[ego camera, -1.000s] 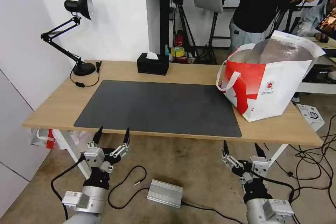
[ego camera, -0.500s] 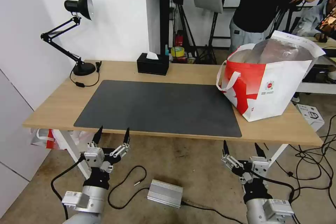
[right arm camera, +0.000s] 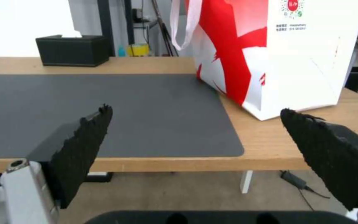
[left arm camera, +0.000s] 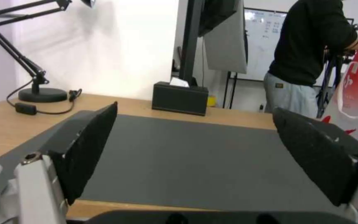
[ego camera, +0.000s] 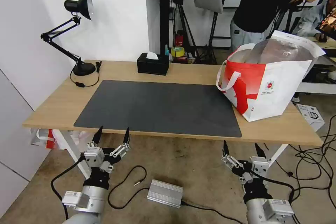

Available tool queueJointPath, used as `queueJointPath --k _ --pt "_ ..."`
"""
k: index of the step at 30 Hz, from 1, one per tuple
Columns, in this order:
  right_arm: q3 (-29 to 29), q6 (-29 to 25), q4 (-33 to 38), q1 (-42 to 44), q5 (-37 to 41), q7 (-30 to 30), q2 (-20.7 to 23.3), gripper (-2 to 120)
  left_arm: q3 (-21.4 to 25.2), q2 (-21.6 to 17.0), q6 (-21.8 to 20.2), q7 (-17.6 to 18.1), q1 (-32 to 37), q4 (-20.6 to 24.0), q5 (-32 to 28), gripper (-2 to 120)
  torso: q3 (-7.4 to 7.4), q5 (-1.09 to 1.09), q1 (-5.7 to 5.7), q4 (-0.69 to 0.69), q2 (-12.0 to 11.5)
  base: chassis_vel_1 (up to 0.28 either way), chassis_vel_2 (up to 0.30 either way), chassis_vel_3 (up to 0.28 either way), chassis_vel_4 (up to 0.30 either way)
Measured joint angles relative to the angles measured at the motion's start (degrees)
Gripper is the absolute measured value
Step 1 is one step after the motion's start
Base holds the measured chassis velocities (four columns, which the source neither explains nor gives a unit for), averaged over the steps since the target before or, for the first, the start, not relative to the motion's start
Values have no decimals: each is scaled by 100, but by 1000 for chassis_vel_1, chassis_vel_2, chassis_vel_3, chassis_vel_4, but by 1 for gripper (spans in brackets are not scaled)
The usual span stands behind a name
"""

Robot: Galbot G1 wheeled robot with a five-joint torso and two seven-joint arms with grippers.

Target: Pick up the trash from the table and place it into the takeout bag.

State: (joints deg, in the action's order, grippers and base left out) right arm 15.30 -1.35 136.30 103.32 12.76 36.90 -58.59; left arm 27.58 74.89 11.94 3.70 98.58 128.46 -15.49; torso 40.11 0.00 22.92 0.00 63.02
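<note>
Two grippers hang in front of us below the near edge of the long light-wood table [ego camera: 52, 106], neither holding anything. On our left we see a black articulated desk lamp [ego camera: 75, 35] standing at the table's far left corner, its cord curled on the wood. Our left gripper [ego camera: 112, 135] sits low off the near left part of the table, fingers spread wide and empty, pointing up toward the large dark grey mat [ego camera: 157, 106] that covers the middle of the tabletop. At the far edge, just beyond the mat, stands a black rectangular tissue box [ego camera: 152, 64] with a white tissue poking out. Our right gripper [ego camera: 242, 149] is parked low off the near right part, its fingers likewise released and apart. Farthest right, the large boxy red-and-white takeout bag [ego camera: 267, 85] stands upright on the table's right end, overlapping the mat's right edge, its silver foil mouth open and a white strap handle drooping down its left side.
</note>
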Motion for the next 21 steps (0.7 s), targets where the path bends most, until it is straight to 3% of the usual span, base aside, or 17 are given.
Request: queueJointPath --k 21 --pt "0 0 0 0 0 0 0 100 0 0 -9 0 0 1 0 100 0 0 0 0 0 0 0 0 0"
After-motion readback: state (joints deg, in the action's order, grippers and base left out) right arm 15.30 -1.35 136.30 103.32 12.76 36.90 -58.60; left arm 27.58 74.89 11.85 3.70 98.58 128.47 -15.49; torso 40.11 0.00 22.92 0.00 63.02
